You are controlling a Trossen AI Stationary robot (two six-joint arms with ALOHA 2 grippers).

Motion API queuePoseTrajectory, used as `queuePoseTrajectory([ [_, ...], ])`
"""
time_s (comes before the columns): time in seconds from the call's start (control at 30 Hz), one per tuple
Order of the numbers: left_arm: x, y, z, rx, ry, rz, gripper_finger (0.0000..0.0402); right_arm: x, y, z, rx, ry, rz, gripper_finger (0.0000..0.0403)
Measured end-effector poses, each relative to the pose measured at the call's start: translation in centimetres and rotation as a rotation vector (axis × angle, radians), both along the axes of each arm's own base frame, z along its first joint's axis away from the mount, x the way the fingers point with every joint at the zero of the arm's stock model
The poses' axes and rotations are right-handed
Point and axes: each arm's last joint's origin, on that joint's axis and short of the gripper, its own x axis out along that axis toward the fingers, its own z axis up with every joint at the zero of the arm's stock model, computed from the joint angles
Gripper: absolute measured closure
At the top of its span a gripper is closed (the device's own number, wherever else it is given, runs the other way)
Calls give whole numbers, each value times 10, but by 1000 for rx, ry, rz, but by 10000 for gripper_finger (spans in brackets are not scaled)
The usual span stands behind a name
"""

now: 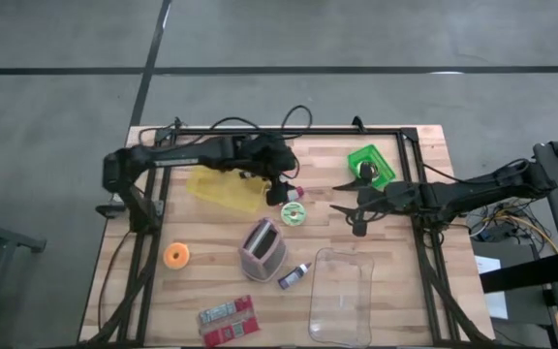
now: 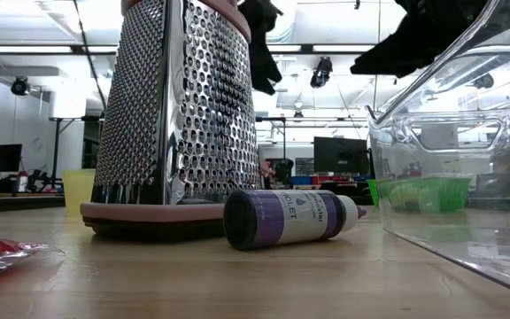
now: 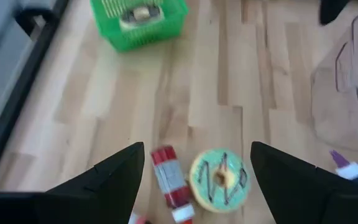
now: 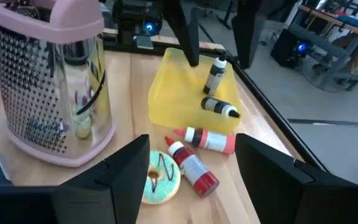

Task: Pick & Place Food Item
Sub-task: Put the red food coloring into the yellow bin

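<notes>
Green-iced doughnut (image 1: 293, 214) lies on the bench just below the left pincer (image 1: 287, 187), fingers wide; right pincer (image 1: 349, 206) wide, nearby.

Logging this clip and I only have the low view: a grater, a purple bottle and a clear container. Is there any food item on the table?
Observer: Yes. A green-iced donut lies on the wood beyond the grater, beside a yellow tray.
Operator: Is either arm on it?
Observer: Not touching it. The left gripper hangs above it, open and empty.
Operator: And the other arm?
Observer: The right gripper is open too and holds nothing. It is near a green basket, pointing toward the donut.
</notes>
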Motion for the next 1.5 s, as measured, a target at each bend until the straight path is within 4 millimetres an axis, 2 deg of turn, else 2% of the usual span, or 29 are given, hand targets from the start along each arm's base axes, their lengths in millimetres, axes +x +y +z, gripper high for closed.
queuePoseTrajectory([
  [0.2,22,5,-9,-63,98,52,106,-3,-1,2,-24,-10,-20,172],
  [0.37,33,10,-22,-99,128,94,106,-7,-2,7,-24,-35,-19,172],
  [0.8,41,12,-48,-175,204,92,106,-13,2,11,-13,-55,3,172],
  [1.17,51,13,-92,-249,320,88,106,-13,2,11,-10,-54,3,172],
  [1.33,54,14,-103,-244,345,100,106,-13,2,11,-10,-54,3,172],
  [1.5,55,18,-107,-156,361,159,106,-13,2,11,-12,-54,6,172],
])
